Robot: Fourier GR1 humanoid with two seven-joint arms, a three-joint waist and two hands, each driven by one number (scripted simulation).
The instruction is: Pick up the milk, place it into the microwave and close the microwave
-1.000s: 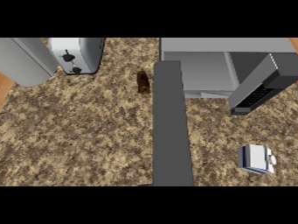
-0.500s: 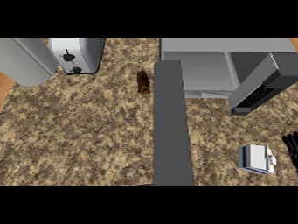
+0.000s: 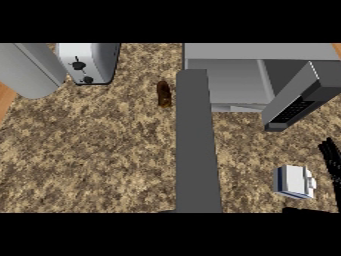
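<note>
The milk carton (image 3: 294, 181) stands on the worktop (image 3: 92, 150) just beside the right hand (image 3: 338, 170), on its inner side, with a narrow gap between them. The hand is wide: its fingers are straight and point forward, and it holds nothing. The left hand does not show.

Ahead of the fingertips is the control panel (image 3: 304, 97) of the microwave (image 3: 228, 80). It is a fixed part of the front, and the cavity lies ahead and further inward.

I think the main risk is this panel. If the carton is carried straight forward, it or the hand could strike the panel's edge, so the path must first bend inward. A second risk is the grasp itself: if the straight fingers push the carton sideways before they curl round it, it may slide or tip.

On the inner side of the carton there is some free worktop, then the microwave's long grey open door which limits the room. The near edge of the worktop is close behind the carton, so little space is left there.
</note>
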